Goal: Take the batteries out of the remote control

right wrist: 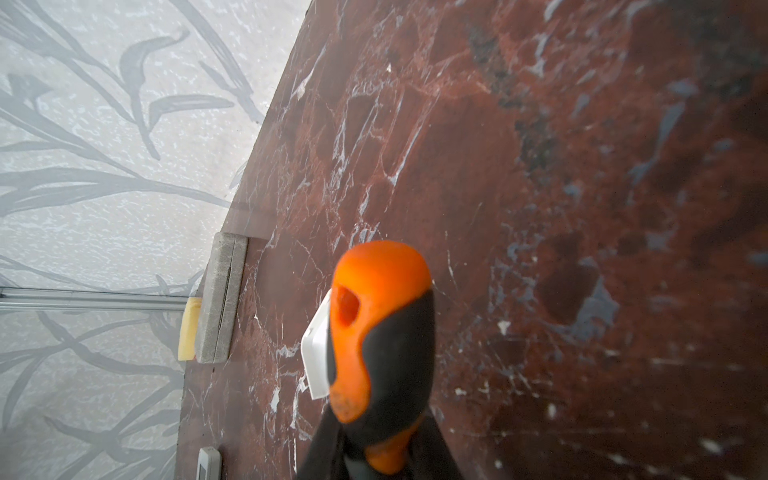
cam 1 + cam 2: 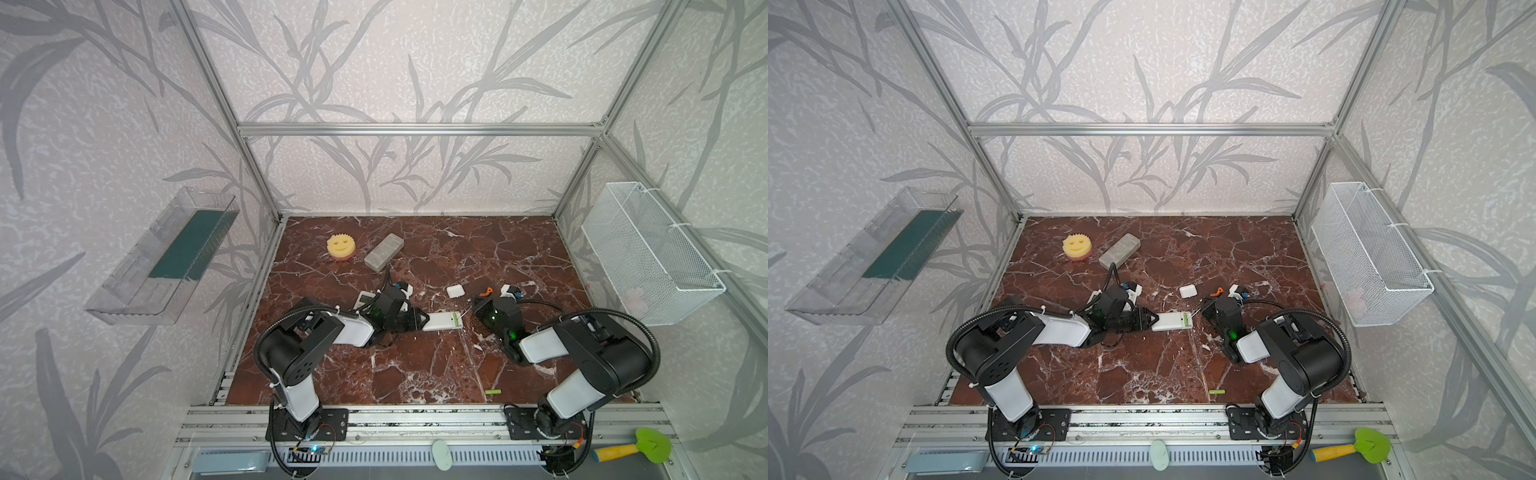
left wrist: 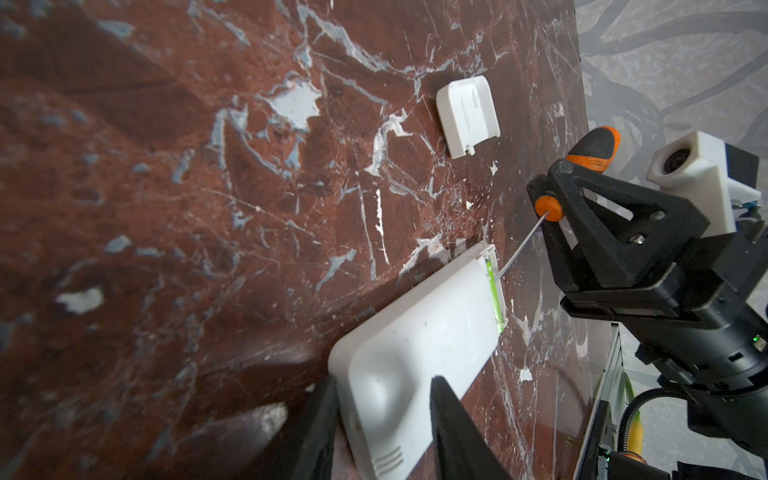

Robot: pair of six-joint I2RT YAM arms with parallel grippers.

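The left gripper is partly closed on one end of a white rectangular plastic remote control, its two black fingers pressed against the remote's long sides. The remote lies face down near the middle of the red-brown marble table. At its free end the compartment is uncovered, and a slim lime-green battery lies across it, right at the remote's end edge.

The right gripper is clamped tight on an orange-and-black-handled screwdriver; the thin metal shaft slants down, and its tip is at that battery.

A white plastic battery cover lies apart, farther back. A second loose lime-green battery rests just beside the table's front edge, with open marble between it and the remote.

At the back left, near the wall, a grey rectangular case lies beside a yellow smiley-face sponge. Any markings on them are too small to read.
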